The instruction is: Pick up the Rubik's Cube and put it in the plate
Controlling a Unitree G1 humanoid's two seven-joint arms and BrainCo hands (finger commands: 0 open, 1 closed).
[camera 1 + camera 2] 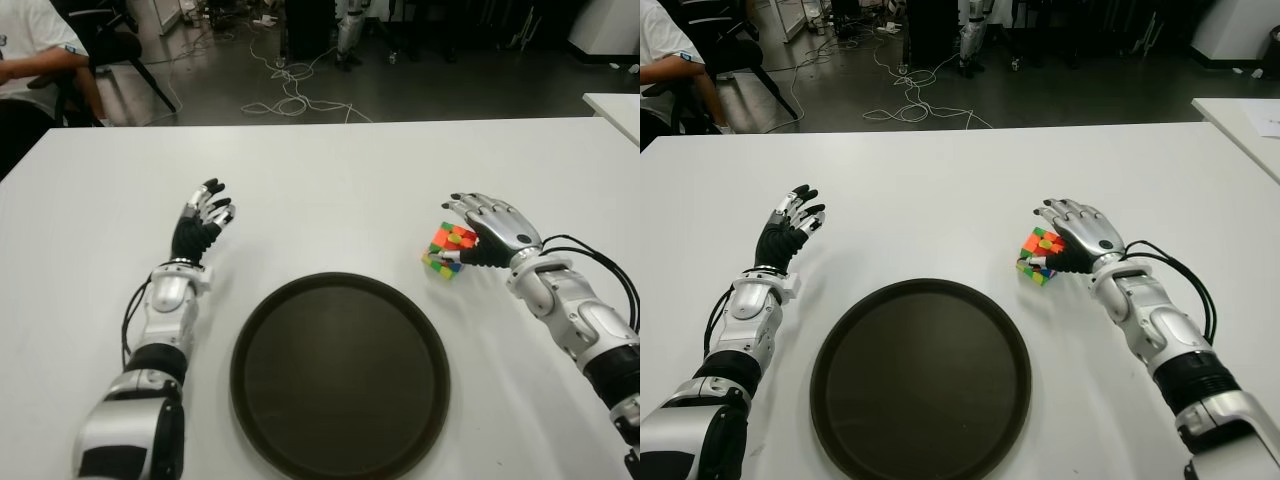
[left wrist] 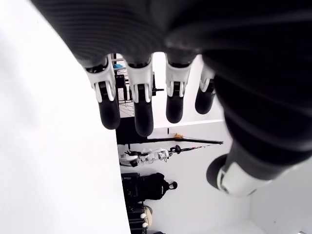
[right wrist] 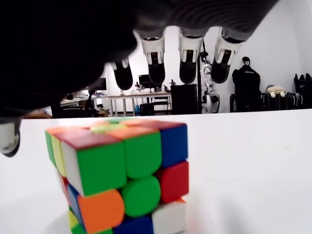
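The cube (image 1: 448, 249) sits on the white counter (image 1: 330, 190), just right of the dark plate (image 1: 340, 375) and apart from its rim. The right hand (image 1: 490, 228) arches over it; its wrist view shows the fingers (image 3: 156, 63) spread above the cube, not gripping. The left hand (image 1: 200, 225), left of the plate, has 4 fingers relaxed and holds nothing.

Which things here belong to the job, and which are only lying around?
For the job: Rubik's Cube, plate, right hand open over the cube.
Not for the job: left hand, open; cables on the floor; seated person.
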